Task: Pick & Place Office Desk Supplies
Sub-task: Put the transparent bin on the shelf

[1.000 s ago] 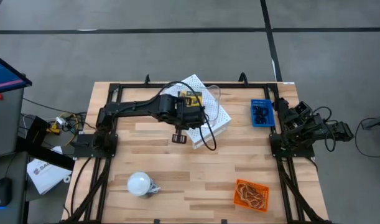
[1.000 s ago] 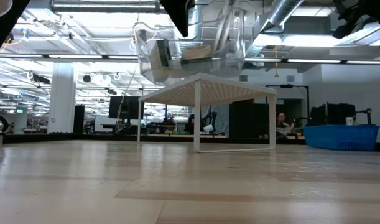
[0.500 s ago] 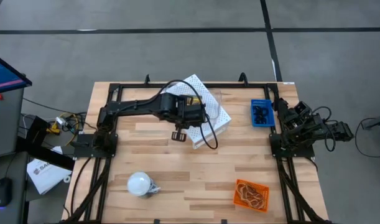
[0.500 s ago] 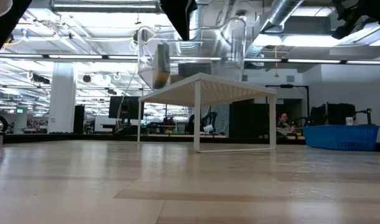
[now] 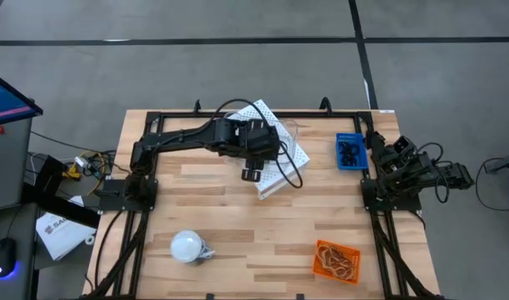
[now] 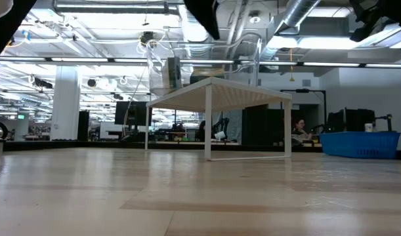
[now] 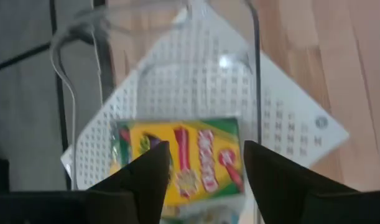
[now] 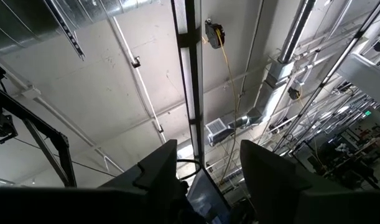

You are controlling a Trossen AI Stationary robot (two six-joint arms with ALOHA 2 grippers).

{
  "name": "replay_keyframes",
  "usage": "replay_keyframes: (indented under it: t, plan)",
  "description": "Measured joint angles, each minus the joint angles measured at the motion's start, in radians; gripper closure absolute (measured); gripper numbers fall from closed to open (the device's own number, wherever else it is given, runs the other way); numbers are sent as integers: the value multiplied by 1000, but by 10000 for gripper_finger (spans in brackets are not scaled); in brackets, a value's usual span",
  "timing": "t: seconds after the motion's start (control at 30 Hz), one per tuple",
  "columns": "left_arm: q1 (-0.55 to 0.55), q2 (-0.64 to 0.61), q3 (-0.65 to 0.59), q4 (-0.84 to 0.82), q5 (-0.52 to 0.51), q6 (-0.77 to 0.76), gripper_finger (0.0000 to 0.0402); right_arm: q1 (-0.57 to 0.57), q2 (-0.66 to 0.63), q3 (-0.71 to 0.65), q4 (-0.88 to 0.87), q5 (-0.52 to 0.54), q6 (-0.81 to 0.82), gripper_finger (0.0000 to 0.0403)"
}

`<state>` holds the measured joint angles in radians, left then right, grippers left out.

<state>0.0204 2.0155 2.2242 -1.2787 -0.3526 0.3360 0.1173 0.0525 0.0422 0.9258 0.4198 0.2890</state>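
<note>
Lying below left jaws, crayon box

The left arm reaches from its base at the counter's left edge across to the far middle, elbow bent, wrist turned down. The left gripper hangs there with its fingers parted and a clear gap between them, nothing clamped. The right arm sits folded at the counter's right edge. The right gripper points up toward the ceiling, its fingers spread and empty.
</note>
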Motion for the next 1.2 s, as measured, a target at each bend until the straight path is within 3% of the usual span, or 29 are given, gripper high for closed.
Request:
replay_keyframes:
  t: [0.1,0.23,0.4,0.57,0.7,0.93,1.2]
  plan:
    - [0,0,0,63,-4,5,202,0,0,0,0,0,0,230]
    - [18,-29,-2,106,-89,-37,212,0,0,0,-2,0,10,230]
    - [97,-147,-5,44,-120,-254,231,0,4,0,-103,-61,99,230]
    - [166,-301,-86,0,-116,-345,254,8,101,46,-152,-79,157,230]
    - [185,-430,-189,-4,-120,-349,270,21,265,192,-201,-128,81,230]
    - [158,-582,-408,-14,-119,-397,290,33,590,491,-501,-128,60,230]
    - [89,-714,-559,-4,-145,-341,269,15,929,880,-900,-111,7,230]
